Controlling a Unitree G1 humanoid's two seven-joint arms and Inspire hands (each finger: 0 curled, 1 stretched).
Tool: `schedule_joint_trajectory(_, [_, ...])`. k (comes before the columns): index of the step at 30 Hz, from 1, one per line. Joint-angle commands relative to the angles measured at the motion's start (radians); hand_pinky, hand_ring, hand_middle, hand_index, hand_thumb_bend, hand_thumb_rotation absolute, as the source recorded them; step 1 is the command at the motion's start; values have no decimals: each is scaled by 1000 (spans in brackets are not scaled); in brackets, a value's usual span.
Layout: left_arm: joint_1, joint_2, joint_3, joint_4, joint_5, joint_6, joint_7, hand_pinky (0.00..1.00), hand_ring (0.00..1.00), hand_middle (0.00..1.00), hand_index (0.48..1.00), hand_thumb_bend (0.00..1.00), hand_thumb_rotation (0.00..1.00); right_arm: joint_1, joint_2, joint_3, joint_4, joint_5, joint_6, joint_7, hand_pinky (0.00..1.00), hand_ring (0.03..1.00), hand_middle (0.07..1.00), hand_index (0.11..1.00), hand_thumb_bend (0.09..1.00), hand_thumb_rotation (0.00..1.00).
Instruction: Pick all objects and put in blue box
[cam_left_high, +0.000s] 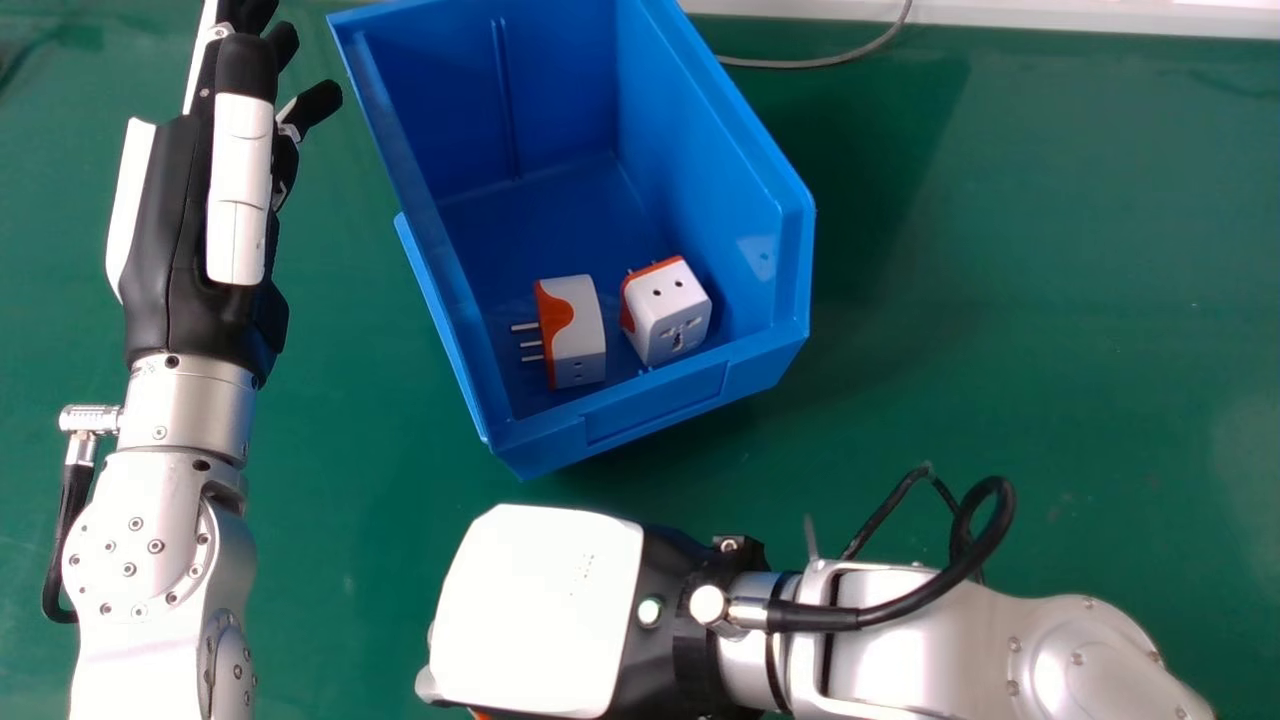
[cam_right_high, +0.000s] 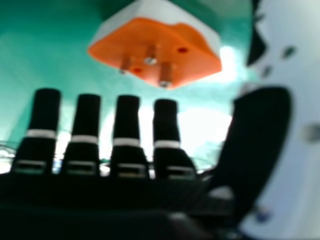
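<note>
A white-and-orange adapter (cam_left_high: 580, 345) and a second adapter (cam_left_high: 675, 315) sit inside the blue box (cam_left_high: 640, 400); a third adapter (cam_right_high: 160, 42), apparently on the table (cam_left_high: 1000, 300), awaits pickup near the right hand (cam_left_high: 540, 610), spread and empty at the box's 6 o'clock. The left hand (cam_left_high: 190, 250) rests open at 9 o'clock.

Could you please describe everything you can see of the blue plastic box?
The blue plastic box stands upright and open-topped on the green table, set at an angle. Its near wall bears a rectangular panel, and a thin line runs down an inner wall. Two white-and-orange plug adapters rest inside; the black-and-white left hand is beside it, apparently not touching.
</note>
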Motion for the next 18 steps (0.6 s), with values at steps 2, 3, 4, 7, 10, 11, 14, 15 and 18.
schedule_joint_trajectory(2, [-19, 4, -1, -29, -2, -6, 3, 889, 979, 999, 979, 888, 966, -3, 14, 4, 11, -22, 15, -41, 655, 762, 773, 752, 786, 147])
schedule_joint_trajectory(3, [-20, 4, 0, -27, -2, -7, 3, 889, 979, 999, 979, 888, 966, -5, 16, 7, 13, -21, 20, -34, 655, 762, 773, 752, 786, 147])
schedule_joint_trajectory(4, [-21, 4, 0, -25, -2, -10, 3, 889, 979, 999, 979, 889, 965, -8, 17, 9, 15, -19, 23, -28, 651, 759, 773, 753, 780, 146])
schedule_joint_trajectory(7, [-22, 6, 1, -18, -2, -17, -1, 889, 979, 1000, 979, 890, 965, -13, 23, 11, 20, -14, 31, -11, 650, 760, 774, 756, 769, 145])
schedule_joint_trajectory(10, [-20, 6, 1, -23, -2, -10, 1, 889, 979, 1000, 979, 891, 965, -17, 34, 14, 27, -10, 51, 21, 648, 759, 775, 757, 760, 143])
schedule_joint_trajectory(11, [-19, 6, 1, -26, 0, -8, 2, 890, 979, 1000, 980, 892, 964, -18, 36, 15, 29, -9, 55, 27, 649, 760, 778, 761, 742, 144])
schedule_joint_trajectory(14, [-18, 6, 2, -28, -2, -6, 2, 890, 979, 1000, 980, 894, 964, -14, 41, 13, 34, -4, 65, 24, 651, 760, 779, 764, 716, 152])
schedule_joint_trajectory(15, [-18, 6, 3, -27, -5, -6, 1, 890, 979, 1000, 980, 894, 964, -16, 40, 14, 35, -4, 65, 26, 651, 760, 779, 764, 716, 152])
schedule_joint_trajectory(18, [-19, 4, 4, -24, -4, -11, 2, 891, 979, 1000, 979, 896, 962, -19, 40, 16, 36, -2, 69, 37, 649, 752, 772, 760, 678, 146])
